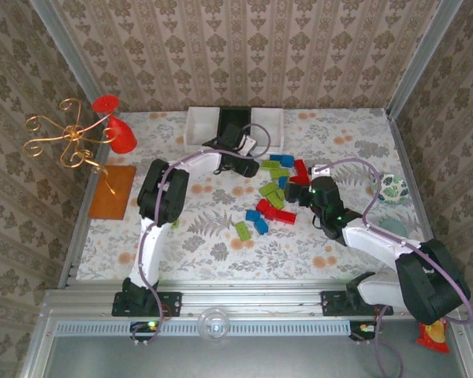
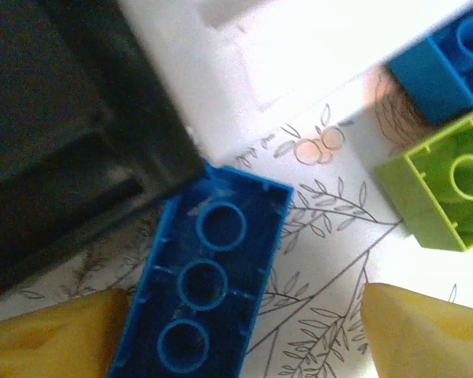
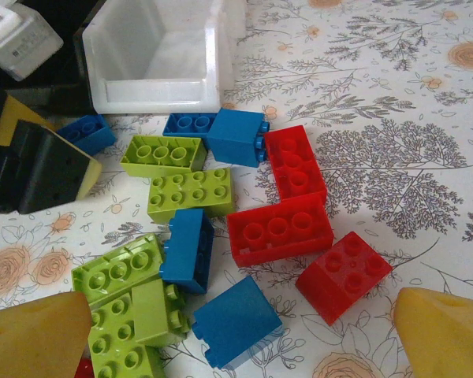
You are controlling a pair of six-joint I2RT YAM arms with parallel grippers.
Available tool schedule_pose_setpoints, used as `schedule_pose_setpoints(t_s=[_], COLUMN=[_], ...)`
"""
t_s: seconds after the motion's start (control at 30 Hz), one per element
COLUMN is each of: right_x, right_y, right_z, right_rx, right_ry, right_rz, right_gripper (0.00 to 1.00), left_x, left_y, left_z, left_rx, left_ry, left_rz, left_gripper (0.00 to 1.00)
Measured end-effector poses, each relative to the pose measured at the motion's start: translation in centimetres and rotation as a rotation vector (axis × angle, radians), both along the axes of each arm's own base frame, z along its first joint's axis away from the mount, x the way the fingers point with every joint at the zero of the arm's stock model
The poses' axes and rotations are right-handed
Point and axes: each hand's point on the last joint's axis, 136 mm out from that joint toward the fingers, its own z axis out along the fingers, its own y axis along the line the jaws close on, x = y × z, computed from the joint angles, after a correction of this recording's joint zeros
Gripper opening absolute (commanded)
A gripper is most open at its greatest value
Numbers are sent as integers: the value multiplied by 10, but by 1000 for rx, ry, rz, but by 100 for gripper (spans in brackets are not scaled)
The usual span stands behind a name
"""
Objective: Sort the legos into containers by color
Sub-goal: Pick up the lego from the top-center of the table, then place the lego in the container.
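Note:
Three bins stand in a row at the back: white (image 1: 201,126), black (image 1: 235,118), white (image 1: 272,126). My left gripper (image 2: 244,315) is open just in front of them. A blue lego (image 2: 209,283) lies studs-down beside its left finger (image 2: 55,339), against the black bin's corner (image 2: 102,157); the right finger (image 2: 426,331) stands apart. A green lego (image 2: 449,185) and another blue one (image 2: 449,63) lie near the white bin (image 2: 299,47). My right gripper (image 3: 240,307) hangs open over the pile, with a blue square lego (image 3: 236,319) and a red square lego (image 3: 343,276) between its fingers.
More red (image 3: 280,228), blue (image 3: 188,248) and green (image 3: 191,193) legos are scattered mid-table (image 1: 272,197). A red goblet (image 1: 120,130) and a gold wire stand (image 1: 67,138) are at back left, an orange mat (image 1: 114,191) at left, and a teal bowl (image 1: 392,187) at right.

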Motion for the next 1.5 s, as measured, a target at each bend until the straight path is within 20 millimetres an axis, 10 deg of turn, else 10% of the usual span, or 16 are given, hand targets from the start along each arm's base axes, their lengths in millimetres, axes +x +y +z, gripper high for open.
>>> schedule_pose_setpoints(t_s=[0.5, 0.83, 1.13, 1.33, 1.5], right_x=[0, -1, -6, -5, -5], right_y=[0, -2, 16, 17, 17], right_z=[0, 1, 9, 11, 11], right_rx=[-1, -7, -9, -8, -8], right_ry=[0, 4, -22, -31, -32], right_rz=[-1, -8, 60, 62, 62], right_gripper=[100, 100, 100, 100, 100], left_x=[-1, -68, 47, 113, 129], left_y=[-5, 46, 149, 149, 151], left_z=[-3, 37, 125, 106, 81], left_rx=[35, -47, -181, -135, -71], left_ry=[24, 99, -133, -154, -111], left_rz=[-29, 20, 415, 490, 514], left_gripper=[32, 25, 28, 39, 54])
